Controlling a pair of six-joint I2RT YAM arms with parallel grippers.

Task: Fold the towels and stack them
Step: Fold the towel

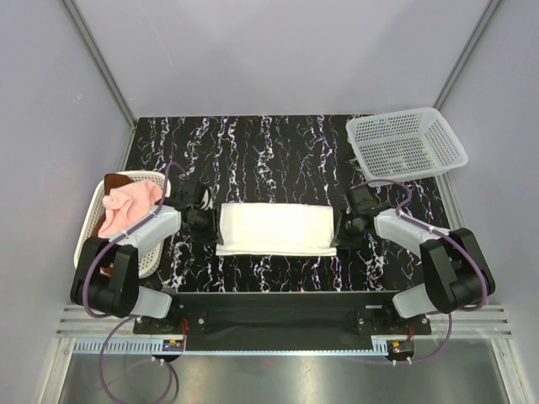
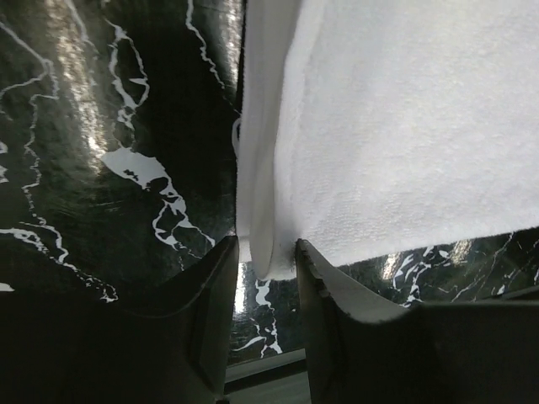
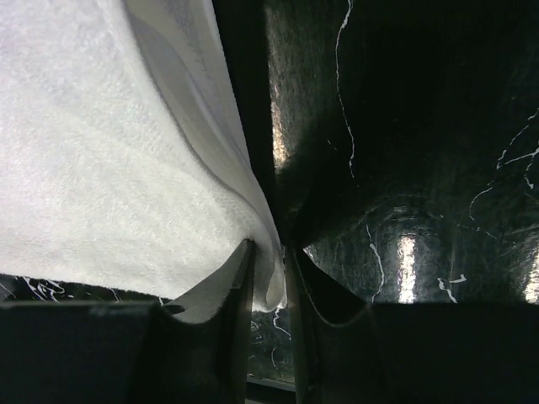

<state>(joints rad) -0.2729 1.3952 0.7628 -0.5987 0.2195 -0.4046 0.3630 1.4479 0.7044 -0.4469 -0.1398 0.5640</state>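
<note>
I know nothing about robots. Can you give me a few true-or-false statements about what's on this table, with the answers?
1. A folded white towel lies on the table between the left gripper and the right gripper. True.
2. The pink towel is spread out on the table. False: it sits bunched in the left basket, along with the rust-brown towel.
3. Both baskets stand on the left side. False: the second basket is at the far right corner.
4. Each gripper has an edge of the white towel between its fingers. True, as both wrist views show.
</note>
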